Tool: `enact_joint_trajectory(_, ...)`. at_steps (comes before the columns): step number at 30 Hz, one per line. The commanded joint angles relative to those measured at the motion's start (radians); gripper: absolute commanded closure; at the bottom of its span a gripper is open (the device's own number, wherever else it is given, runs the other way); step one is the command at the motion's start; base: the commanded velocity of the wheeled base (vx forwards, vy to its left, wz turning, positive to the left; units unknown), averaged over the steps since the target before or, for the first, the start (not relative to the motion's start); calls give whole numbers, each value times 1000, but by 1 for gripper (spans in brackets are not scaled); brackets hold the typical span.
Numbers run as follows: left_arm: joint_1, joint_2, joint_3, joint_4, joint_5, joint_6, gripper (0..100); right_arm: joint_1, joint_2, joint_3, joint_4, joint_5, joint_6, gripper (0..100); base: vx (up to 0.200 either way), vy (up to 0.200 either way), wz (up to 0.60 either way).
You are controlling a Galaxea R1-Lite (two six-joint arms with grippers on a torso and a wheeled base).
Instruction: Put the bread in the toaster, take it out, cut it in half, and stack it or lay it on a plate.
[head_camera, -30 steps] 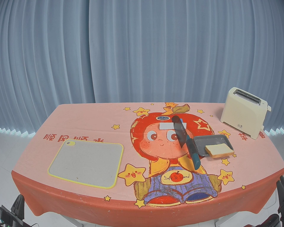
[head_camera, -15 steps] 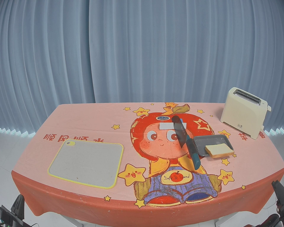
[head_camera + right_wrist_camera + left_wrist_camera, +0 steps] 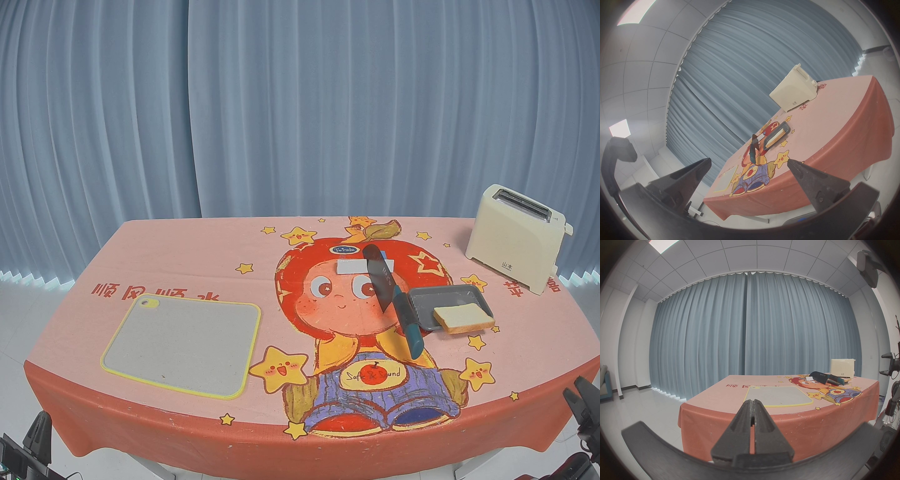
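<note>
I am holding my left pincer (image 3: pixel 752 415) pressed shut on nothing, off the table's (image 3: pixel 187 256) near edge; my right pincer (image 3: pixel 749 162) is gaping wide, empty. The bread (image 3: pixel 464 317) is lying on the grey plate (image 3: pixel 437 297), beside the knife (image 3: pixel 394 297), near the toaster (image 3: pixel 515 236).

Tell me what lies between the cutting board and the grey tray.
The knife, close beside the tray; the rest toward the cutting board is bare tablecloth, as the head view shows.

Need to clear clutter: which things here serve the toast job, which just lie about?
Job: pale square bread slice; cream toaster; teal-handled dark-bladed knife; grey yellow-rimmed cutting board; grey rectangular tray.
Lying about: small white card under the knife's blade.
</note>
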Motion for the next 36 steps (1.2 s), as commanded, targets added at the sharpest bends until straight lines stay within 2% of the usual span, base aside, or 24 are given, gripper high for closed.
enact_joint_trajectory(1,0,-6,18,-1,0,0,100,0,29,-12,0,8,18,0,0,0,0)
enact_joint_trajectory(2,0,-6,18,-1,0,0,100,8,42,-14,-1,11,39,0,0,0,0)
enact_joint_trajectory(5,0,-6,18,-1,0,0,100,16,50,-12,-1,16,53,0,0,0,0)
enact_joint_trajectory(21,0,-6,18,-1,0,0,100,32,147,-52,-8,16,67,0,0,0,0)
enact_joint_trajectory(30,0,-6,18,-1,0,0,100,29,220,-49,-80,14,68,0,0,0,0)
enact_joint_trajectory(36,0,-6,18,-1,0,0,100,36,231,-52,-86,16,128,0,0,0,0)
